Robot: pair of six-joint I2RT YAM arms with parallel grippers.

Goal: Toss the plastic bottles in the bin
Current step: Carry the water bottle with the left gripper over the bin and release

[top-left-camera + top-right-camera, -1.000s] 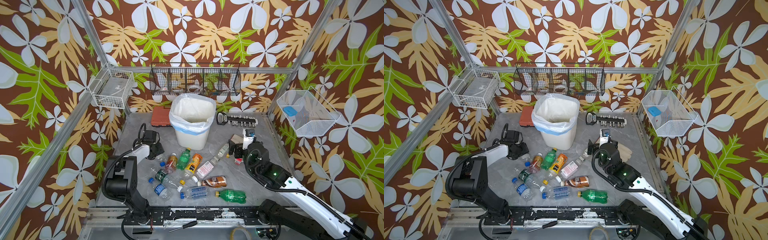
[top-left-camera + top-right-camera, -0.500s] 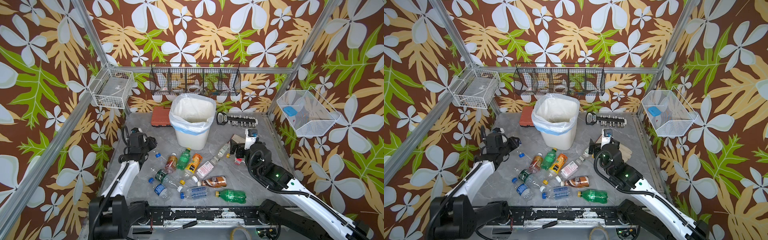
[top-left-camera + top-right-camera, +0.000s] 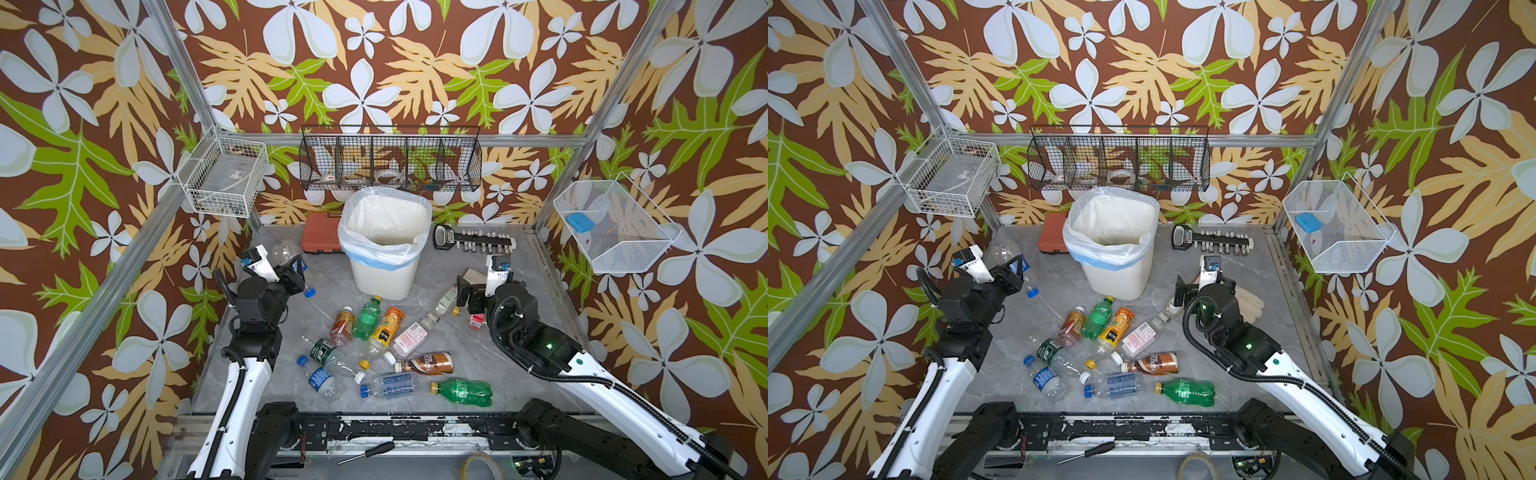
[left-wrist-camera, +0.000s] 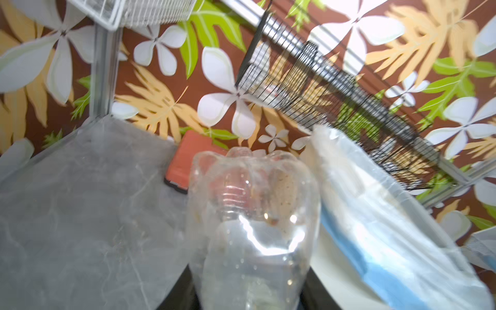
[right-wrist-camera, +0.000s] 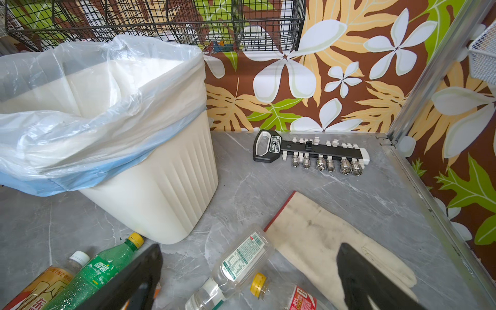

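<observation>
Left pincer (image 3: 293, 272) clamped on clear bottle (image 3: 286, 250), held off counter (image 3: 528, 270), long axis steep, blue cap low, base high; bin (image 3: 384, 274) near on its right, left arm nearer; right pincer (image 3: 466, 293) spread wide, empty, above labelled clear bottle (image 5: 241, 257) beside glove (image 5: 316, 233); other bottles (image 3: 374, 345) strewn on grey marble before bin; floral walls (image 3: 395, 83) close round.

Robot lab test cell for sure, nobody's home: aluminium frame posts (image 3: 183, 70) skinned with floral print panels (image 3: 415, 62), wire baskets (image 3: 390, 166) hung on the wall beyond the left claw (image 3: 296, 270), grey marble-look bench (image 3: 449, 264), arms (image 3: 245, 390) mounted on a scuffed rail (image 3: 415, 428).
</observation>
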